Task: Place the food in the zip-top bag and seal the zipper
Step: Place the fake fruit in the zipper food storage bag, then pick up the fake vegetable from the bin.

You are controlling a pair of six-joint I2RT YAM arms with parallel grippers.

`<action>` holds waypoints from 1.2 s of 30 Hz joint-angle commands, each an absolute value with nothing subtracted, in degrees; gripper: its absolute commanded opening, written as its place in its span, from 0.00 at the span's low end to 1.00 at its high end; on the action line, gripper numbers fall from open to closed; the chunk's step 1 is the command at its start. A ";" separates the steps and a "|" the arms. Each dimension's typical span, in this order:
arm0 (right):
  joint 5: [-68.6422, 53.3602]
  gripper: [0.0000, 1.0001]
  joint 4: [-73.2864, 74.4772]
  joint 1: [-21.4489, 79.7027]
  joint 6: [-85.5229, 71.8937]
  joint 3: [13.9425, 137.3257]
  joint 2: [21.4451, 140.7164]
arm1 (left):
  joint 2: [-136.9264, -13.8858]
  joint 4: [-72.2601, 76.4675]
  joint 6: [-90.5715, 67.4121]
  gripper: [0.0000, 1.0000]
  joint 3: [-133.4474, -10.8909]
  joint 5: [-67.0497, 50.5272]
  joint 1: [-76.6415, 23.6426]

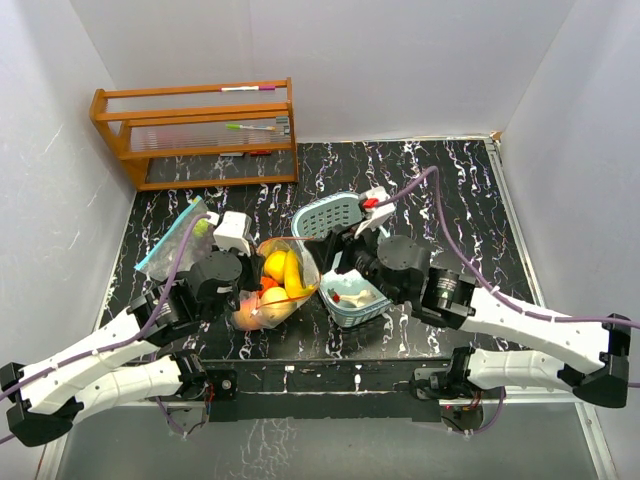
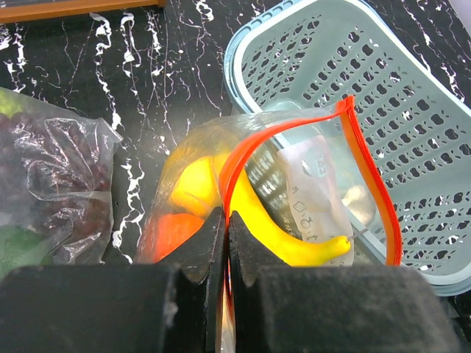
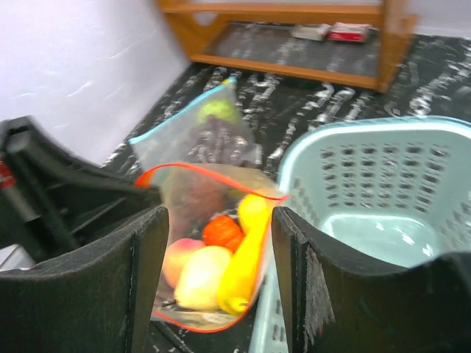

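With the glossy yellow, orange and peach plastic toy food (image 2: 294,246) inside the clear red-zippered zip-top bag (image 2: 309,184) mid-counter, the left hand (image 2: 227,220) clamped on its rim and the right hand (image 3: 219,220) parted and empty, sealing seems next: pinch the zipper and slide along it.

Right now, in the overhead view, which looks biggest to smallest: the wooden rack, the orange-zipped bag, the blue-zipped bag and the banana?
1. wooden rack
2. orange-zipped bag and blue-zipped bag: they look similar, and the blue one is partly hidden, so I can't rank them.
3. banana
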State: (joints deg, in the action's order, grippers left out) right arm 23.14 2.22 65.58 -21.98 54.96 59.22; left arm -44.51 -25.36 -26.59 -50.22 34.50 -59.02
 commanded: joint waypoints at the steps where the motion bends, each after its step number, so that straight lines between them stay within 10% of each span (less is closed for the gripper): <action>1: 37.04 0.60 26.88 65.50 -29.93 62.22 60.98 | -43.16 -25.90 -26.13 0.00 -51.84 34.72 -58.80; 8: 34.93 0.60 44.49 63.18 -38.99 63.46 66.20 | -43.09 -25.51 -25.92 0.00 -52.08 34.37 -58.80; 36: 11.34 0.80 35.54 50.73 -37.49 50.87 84.47 | -40.69 -27.38 -25.61 0.00 -52.30 35.77 -58.80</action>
